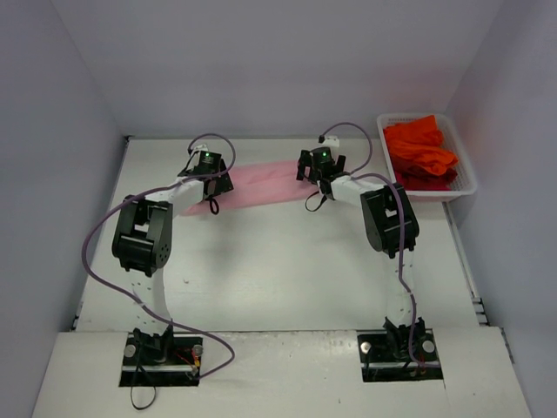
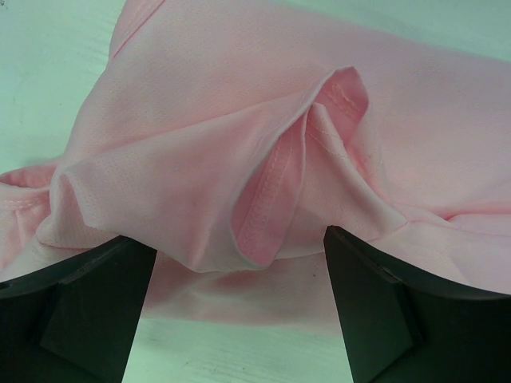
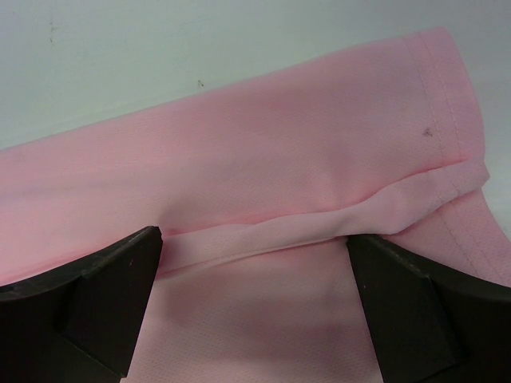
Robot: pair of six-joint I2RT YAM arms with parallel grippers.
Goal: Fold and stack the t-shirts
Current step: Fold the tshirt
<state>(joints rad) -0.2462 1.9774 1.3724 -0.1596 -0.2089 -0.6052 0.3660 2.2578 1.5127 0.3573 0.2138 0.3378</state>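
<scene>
A light pink t-shirt [image 1: 265, 185] lies as a long flat band across the back of the table. My left gripper [image 1: 209, 170] is over its left end and my right gripper [image 1: 320, 165] over its right end. In the left wrist view the gripper [image 2: 239, 263] is open, and a bunched hemmed fold of the pink t-shirt [image 2: 271, 159] sits just ahead of its black fingers [image 2: 88, 311]. In the right wrist view the gripper [image 3: 254, 239] is open too. A raised crease of the pink t-shirt [image 3: 279, 144] runs from one finger [image 3: 104, 295] to the other. Orange-red t-shirts [image 1: 420, 150] are piled at the back right.
The orange-red t-shirts fill a white mesh basket [image 1: 466, 187] beside the right wall. Grey walls close in the table at the left, back and right. Purple cables loop from both arms over the bare white table [image 1: 278, 270] in front of the shirt.
</scene>
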